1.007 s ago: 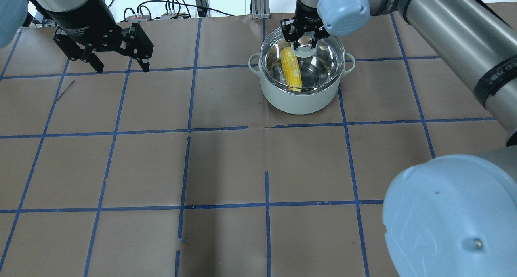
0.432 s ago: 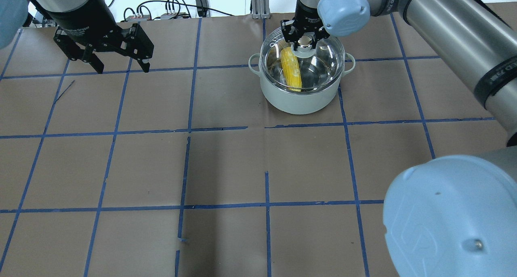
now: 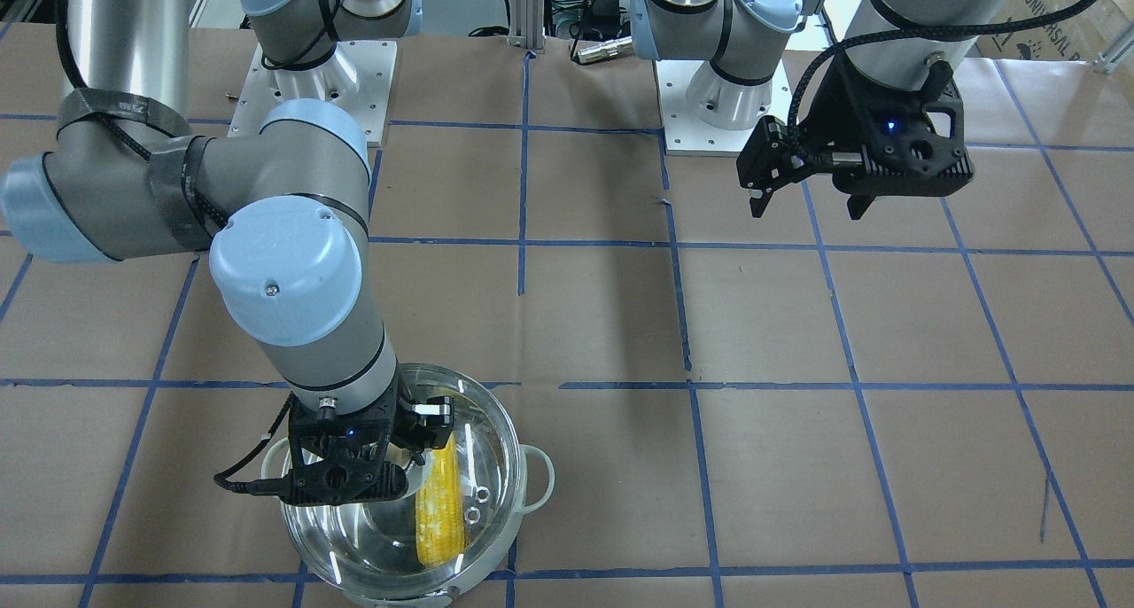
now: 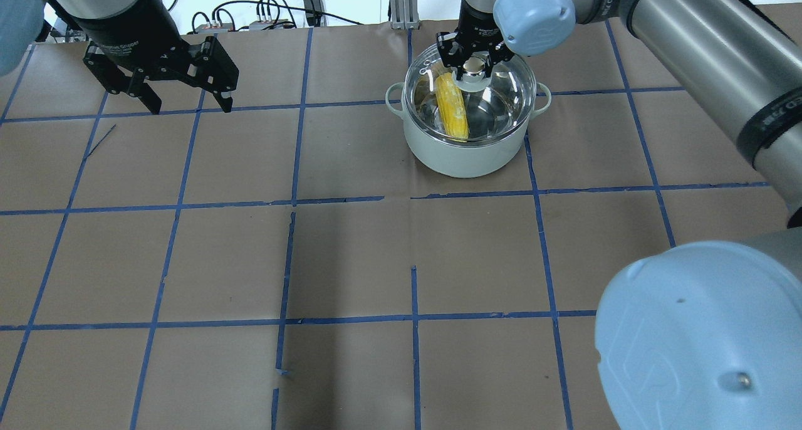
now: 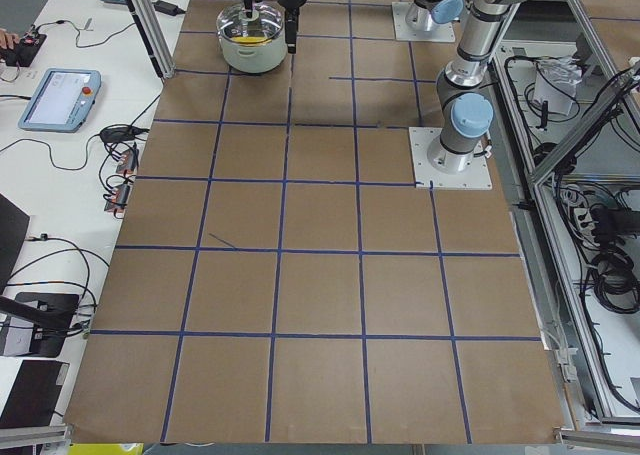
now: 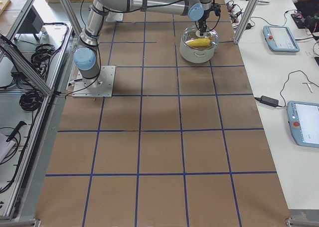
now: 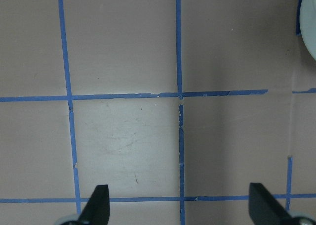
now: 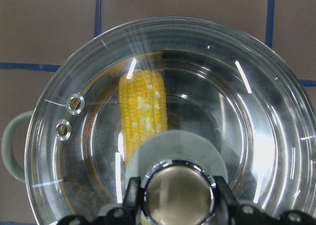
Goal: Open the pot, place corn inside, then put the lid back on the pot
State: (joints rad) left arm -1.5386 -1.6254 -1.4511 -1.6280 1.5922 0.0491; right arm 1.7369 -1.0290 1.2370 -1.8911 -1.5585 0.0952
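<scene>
The pot (image 4: pixel 467 160), pale outside and shiny inside, stands on the far side of the table, just right of centre. The yellow corn (image 4: pixel 452 107) lies inside it. The clear glass lid (image 4: pixel 507 98) covers the pot's mouth at or just above the rim; I cannot tell if it touches. My right gripper (image 4: pixel 474 66) is shut on the lid's knob. The right wrist view shows the gripper (image 8: pixel 178 198), lid (image 8: pixel 256 126) and corn (image 8: pixel 143 111) from above. My left gripper (image 4: pixel 188 107) hangs open and empty over the far left, also in the left wrist view (image 7: pixel 178 207).
Brown paper with a blue tape grid (image 4: pixel 413 198) covers the table. Cables and boxes (image 4: pixel 263 16) and a metal post (image 4: pixel 401 4) lie beyond the far edge. The two arm bases (image 3: pixel 310 85) (image 3: pixel 722 94) stand at the robot's side.
The right gripper and the lid have barely moved. The left arm has not moved.
</scene>
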